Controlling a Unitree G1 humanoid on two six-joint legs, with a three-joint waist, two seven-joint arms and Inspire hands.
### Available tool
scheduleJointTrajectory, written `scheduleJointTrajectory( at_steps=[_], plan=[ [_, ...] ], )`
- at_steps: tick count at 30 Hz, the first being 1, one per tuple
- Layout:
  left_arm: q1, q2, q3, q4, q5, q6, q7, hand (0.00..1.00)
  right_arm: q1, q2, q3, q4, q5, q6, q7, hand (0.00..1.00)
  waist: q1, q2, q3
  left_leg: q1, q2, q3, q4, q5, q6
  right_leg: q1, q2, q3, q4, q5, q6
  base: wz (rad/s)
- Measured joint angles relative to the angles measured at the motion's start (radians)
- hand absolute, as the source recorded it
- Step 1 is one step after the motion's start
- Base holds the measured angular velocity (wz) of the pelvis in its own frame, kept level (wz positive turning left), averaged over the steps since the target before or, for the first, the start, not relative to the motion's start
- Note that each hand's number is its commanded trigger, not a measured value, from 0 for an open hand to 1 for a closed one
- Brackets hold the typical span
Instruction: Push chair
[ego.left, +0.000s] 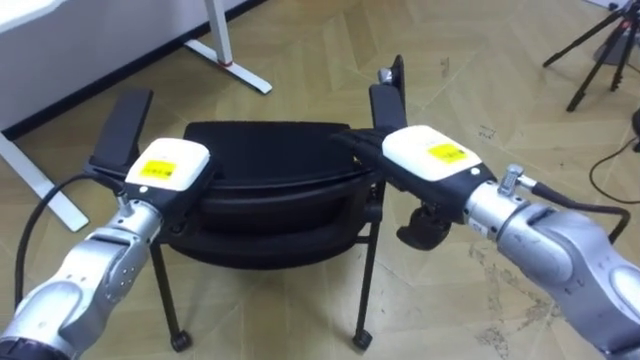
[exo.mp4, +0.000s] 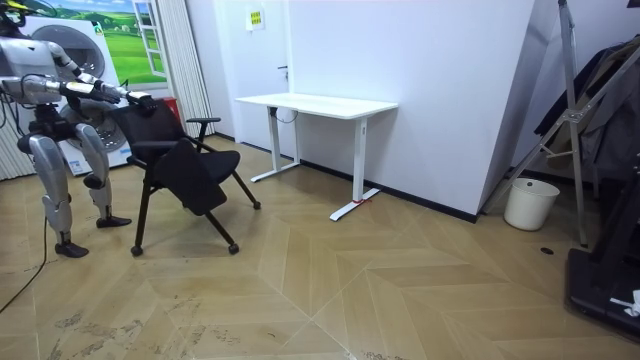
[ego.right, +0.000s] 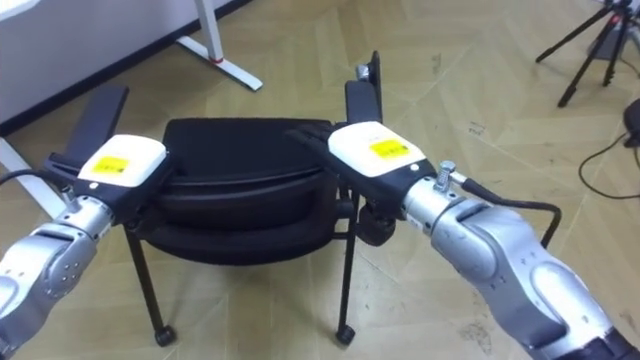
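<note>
**Black metal-legged chair** (ego.left: 270, 160), seen from behind and above. It stands on the wooden herringbone floor (exo.mp4: 350, 290) directly in front of the robot, with its curved backrest nearest the camera and its castors (ego.left: 180, 342) on the boards.

**Left robot hand** (ego.left: 165, 168). The white back with its yellow label lies on the left end of the backrest's top edge. The fingers merge with the black backrest beneath it, so whether they are spread or curled cannot be told.

**Right robot hand** (ego.left: 430, 155). It rests on the right end of the same edge. Its dark fingers reach inward along the top of the backrest, but their curl cannot be told against the black frame.

**Flat black left armrest** (ego.left: 125, 125). It lies just beyond the left robot hand, angled outward.

**Flat black right armrest** (ego.left: 385, 95). It lies just beyond the right robot hand.

**White table with white metal legs** (exo.mp4: 315, 103). It stands well ahead of both robot hands against the white wall, and one of its feet (ego.left: 225, 60) shows on the floor beyond the left robot hand.

**Black tripod legs** (ego.left: 600, 50). They are on the floor far out past the right robot hand.

**White round bucket** (exo.mp4: 530, 203). It stands by the wall at the room view's right, well apart from the chair.

In the room view the robot stands upright at the left, both arms stretched forward to the chair's back.
</note>
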Motion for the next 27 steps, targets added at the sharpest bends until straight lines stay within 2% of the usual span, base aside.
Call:
scheduleJointTrajectory(
  at_steps=[7, 11, 13, 15, 17, 21, 27],
  plan=[
    [-0.004, 0.0, -0.014, 0.0, -0.002, 0.005, 0.004, 1.0, -0.023, 0.018, 0.014, 0.018, -0.055, 0.01, 0.011, 0.0, 0.003, -0.003, -0.0022, -0.001, 0.0, -0.002, 0.001, 0.0, 0.0, 0.001, 0.0, 0.0, 0.0, 0.0, 0.0, 0.0],
    [-0.005, -0.001, -0.016, 0.0, -0.005, 0.01, 0.004, 1.0, -0.047, 0.059, 0.014, 0.033, -0.093, 0.027, 0.017, 0.0, 0.002, -0.002, -0.0027, -0.006, 0.0, -0.005, 0.003, 0.0, 0.0, -0.001, 0.0, -0.002, 0.0, 0.0, 0.0, 0.02],
    [-0.006, -0.01, -0.018, -0.001, -0.004, 0.018, 0.004, 1.0, -0.056, 0.085, 0.014, 0.051, -0.103, 0.041, 0.017, 0.0, -0.001, -0.002, -0.0031, -0.016, 0.0, -0.018, 0.01, 0.0, 0.0, -0.002, 0.0, -0.012, 0.0, 0.0, 0.0, 0.13],
    [-0.008, -0.019, -0.018, -0.004, -0.002, 0.022, 0.004, 1.0, -0.056, 0.093, 0.014, 0.063, -0.123, 0.049, 0.022, 0.0, 0.0, 0.001, -0.0046, -0.021, 0.0, -0.022, 0.012, 0.0, 0.0, -0.003, -0.001, -0.02, 0.0, 0.0, 0.0, 0.11],
    [-0.006, -0.029, -0.017, -0.004, 0.002, 0.024, 0.004, 1.0, -0.056, 0.094, 0.014, 0.075, -0.136, 0.055, 0.03, 0.0, 0.003, 0.005, -0.0075, -0.022, 0.0, -0.027, 0.012, 0.0, 0.0, -0.002, -0.001, -0.023, 0.0, 0.0, 0.0, 0.07],
    [0.004, -0.03, -0.021, -0.029, 0.002, 0.026, 0.002, 1.0, -0.056, 0.096, 0.014, 0.126, -0.144, 0.069, 0.026, 0.0, 0.008, 0.005, -0.0084, -0.022, -0.001, -0.034, 0.012, 0.0, 0.0, 0.001, -0.001, -0.031, 0.0, 0.0, 0.0, 0.03],
    [0.009, -0.035, -0.044, -0.083, 0.001, 0.045, -0.014, 1.0, -0.058, 0.111, 0.013, 0.248, -0.132, 0.077, -0.05, 0.0, 0.011, 0.007, -0.0106, -0.049, -0.002, -0.063, 0.016, 0.0, 0.0, -0.009, -0.003, -0.067, 0.0, 0.0, 0.0, 0.14]
  ],
)
